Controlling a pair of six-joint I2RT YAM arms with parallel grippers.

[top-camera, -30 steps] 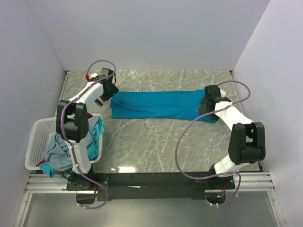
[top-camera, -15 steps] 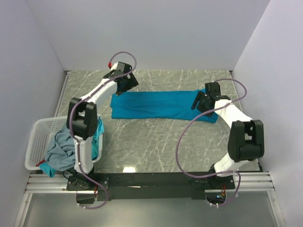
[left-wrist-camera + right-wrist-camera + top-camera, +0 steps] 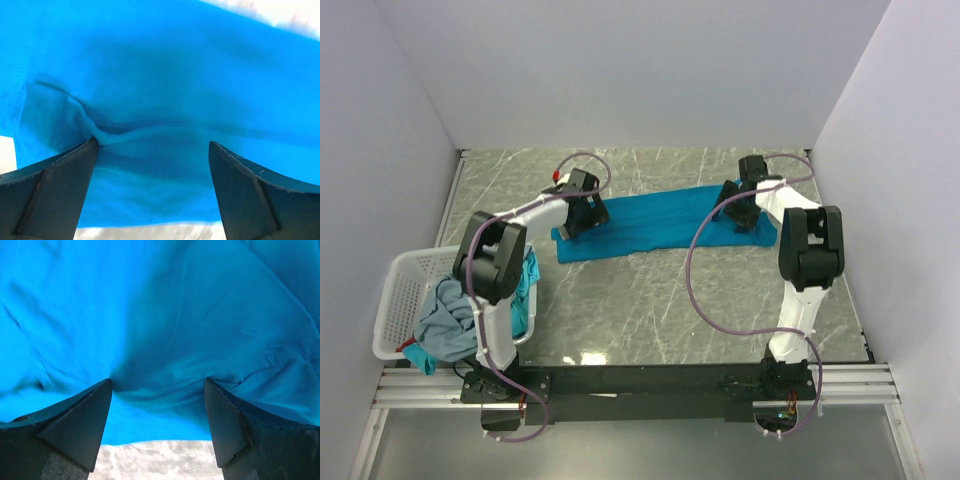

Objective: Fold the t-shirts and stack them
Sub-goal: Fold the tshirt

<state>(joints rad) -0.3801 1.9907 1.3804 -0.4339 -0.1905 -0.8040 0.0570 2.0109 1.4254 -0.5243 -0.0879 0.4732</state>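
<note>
My left jaws are apart. Both fingertips (image 3: 55, 190) are down against the bright blue t-shirt (image 3: 660, 222), w/ cloth spanning the gap btwn them. In the left wrist view a thin raised crease runs from the upper left down to the inner edge of the left-hand fingertip, then flattens out toward the right-hand 1. Nothing is pinched. A pale strip of tabletop (image 3: 650, 300) shows just past the shirt's hem, btwn the 2 fingers.

My right jaws are spread apart as well, fingertips (image 3: 75, 425) touching the same shirt. The cloth btwn them is softly rumpled, w/ shallow folds fanning up and to the right. Here too the shirt's edge lies btwn the fingers, w/ marbled tabletop beyond it.

From the top view the shirt lies flat as 1 long band across the far half of the tabletop, running left to right, its left end a bit nearer my bases than its right end. My left jaws are over the left end and my right jaws are over the right end, so the shirt stretches btwn my 2 arms.

A white lattice basket (image 3: 395, 300) sits at the near-left corner, beside my left arm and only a little apart from the blue shirt. It holds a heaped grey-blue shirt (image 3: 440, 325), and a teal shirt (image 3: 525, 280) hangs over its right rim.
</note>
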